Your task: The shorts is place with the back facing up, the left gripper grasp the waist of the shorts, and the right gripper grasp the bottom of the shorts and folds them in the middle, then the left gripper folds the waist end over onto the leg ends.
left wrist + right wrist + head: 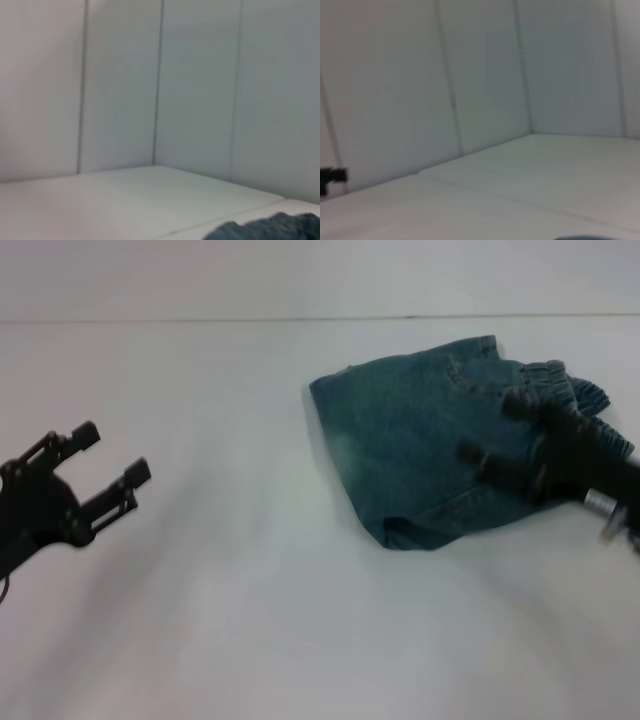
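The blue denim shorts [420, 445] lie bunched and folded on the white table [250, 620], right of centre. Their elastic waist [565, 380] is at the far right and a leg hem [440, 520] points toward me. My right gripper [493, 428] stands open over the right part of the shorts, with nothing clamped between its fingers. Far to the left, my left gripper [112, 454] is open and holds nothing, well apart from the shorts. In the left wrist view an edge of the shorts [270, 227] shows. The left gripper's tip [332, 176] appears far off in the right wrist view.
White wall panels [200, 85] enclose the table at the back. A seam [300, 319] runs across the table top, short of the wall. Nothing else lies on the table between the left gripper and the shorts.
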`<control>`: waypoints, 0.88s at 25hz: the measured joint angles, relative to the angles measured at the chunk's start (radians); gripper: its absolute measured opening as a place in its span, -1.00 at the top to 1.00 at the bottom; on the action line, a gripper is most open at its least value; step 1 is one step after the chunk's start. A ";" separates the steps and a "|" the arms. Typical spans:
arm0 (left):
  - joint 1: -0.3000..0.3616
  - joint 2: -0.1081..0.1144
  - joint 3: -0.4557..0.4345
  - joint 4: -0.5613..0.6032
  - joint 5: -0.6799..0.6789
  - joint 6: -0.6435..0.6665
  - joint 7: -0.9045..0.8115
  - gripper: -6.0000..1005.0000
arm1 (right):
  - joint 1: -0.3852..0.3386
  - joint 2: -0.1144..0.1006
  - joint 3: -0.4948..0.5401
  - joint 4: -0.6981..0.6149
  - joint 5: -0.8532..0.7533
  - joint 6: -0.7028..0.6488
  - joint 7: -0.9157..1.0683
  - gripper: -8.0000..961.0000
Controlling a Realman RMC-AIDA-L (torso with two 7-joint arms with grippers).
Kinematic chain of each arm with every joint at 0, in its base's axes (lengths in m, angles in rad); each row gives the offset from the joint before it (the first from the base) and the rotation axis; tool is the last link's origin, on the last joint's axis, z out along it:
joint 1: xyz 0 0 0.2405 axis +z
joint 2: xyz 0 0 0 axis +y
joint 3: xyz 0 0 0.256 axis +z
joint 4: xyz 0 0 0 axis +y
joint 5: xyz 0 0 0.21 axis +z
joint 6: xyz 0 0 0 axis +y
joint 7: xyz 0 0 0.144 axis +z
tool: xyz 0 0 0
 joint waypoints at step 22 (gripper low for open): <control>-0.032 0.061 -0.168 -0.046 0.414 0.147 -0.107 -0.75 | 0.129 0.002 -0.158 0.316 0.005 -0.094 -0.356 -0.97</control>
